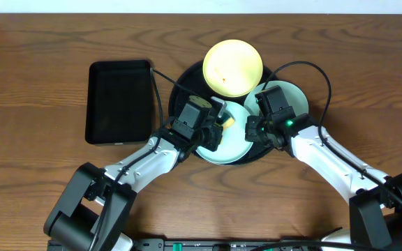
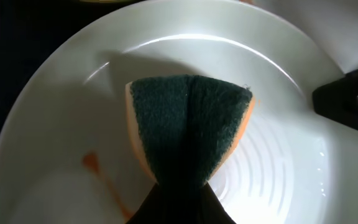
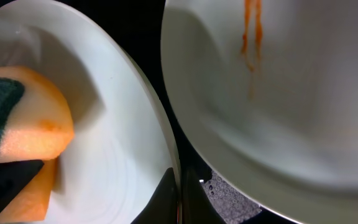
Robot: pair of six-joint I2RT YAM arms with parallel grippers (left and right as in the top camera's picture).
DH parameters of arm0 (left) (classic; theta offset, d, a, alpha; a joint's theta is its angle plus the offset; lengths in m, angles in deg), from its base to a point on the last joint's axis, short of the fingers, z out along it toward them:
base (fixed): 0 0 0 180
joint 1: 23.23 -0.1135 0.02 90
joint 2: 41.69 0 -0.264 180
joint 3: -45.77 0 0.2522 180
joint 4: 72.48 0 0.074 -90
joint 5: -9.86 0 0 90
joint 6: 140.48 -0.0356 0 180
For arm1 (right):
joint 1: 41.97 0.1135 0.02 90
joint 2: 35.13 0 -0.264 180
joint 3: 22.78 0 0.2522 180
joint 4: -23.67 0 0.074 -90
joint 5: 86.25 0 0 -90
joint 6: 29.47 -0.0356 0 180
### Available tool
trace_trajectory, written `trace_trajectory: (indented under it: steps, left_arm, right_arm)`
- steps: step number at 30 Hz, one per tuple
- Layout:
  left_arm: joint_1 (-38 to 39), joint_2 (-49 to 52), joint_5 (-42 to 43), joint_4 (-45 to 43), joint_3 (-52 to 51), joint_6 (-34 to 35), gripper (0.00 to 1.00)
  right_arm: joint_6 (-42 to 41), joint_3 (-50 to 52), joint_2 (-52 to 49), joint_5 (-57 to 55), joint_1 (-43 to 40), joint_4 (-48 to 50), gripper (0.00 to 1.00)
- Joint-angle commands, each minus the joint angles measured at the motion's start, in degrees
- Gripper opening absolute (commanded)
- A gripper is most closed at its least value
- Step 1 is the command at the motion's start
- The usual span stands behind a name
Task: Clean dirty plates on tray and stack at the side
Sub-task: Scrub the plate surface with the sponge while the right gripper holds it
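Green-backed scouring sponge (image 2: 188,124), orange foam core, folded double: the left gripper (image 2: 185,196) is clamping it tight and holding it down on the near teal plate (image 1: 234,145), seemingly in contact.

Right gripper (image 3: 179,202): jaws are sitting closed, apparently pinching that plate's rim and steadying it.

Location: all three plates are lying on the round black tray (image 1: 179,90). The yellow plate (image 1: 232,66) is at the back and the second teal plate (image 1: 293,97) to the right, with rims crowding one another.

Risks:
- The light plastic plate may be sliding or tipping under the scrub if the rim pinch is slipping.
- The folded sponge could be springing out of its grip.
- The two wrists are working very near each other and risk colliding.

Condition: an orange-red streak (image 2: 95,165) is showing beside the sponge, unwiped. A neighbouring plate is carrying a similar streak (image 3: 250,37).
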Motion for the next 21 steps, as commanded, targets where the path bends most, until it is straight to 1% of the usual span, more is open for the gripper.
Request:
trace_trajectory:
  steps: [1,5,10,16,21]
  left_arm:
    - [0.1,-0.1,-2.1,0.6,-0.5,-1.2,0.07]
    - [0.1,-0.1,-2.2,3.5,-0.5,-1.2,0.07]
    - [0.0,-0.1,-2.2,5.6,-0.5,-2.9,0.07]
    - [0.1,-0.1,-8.0,6.5,-0.5,-2.9,0.07]
    - [0.1,-0.1,-8.2,6.7,-0.6,-2.9,0.07]
  right_arm:
    - [-1.3,-0.4,-1.7,-0.9,1.2,1.0,0.01]
    - [-1.3,-0.4,-3.7,-0.9,1.2,2.1,0.01]
    - [-1.3,-0.4,-4.1,-0.9,1.2,2.3,0.01]
    - [-1.3,-0.4,-4.1,-0.9,1.2,2.2,0.01]
    - [-1.3,-0.4,-4.1,-0.9,1.6,2.2,0.01]
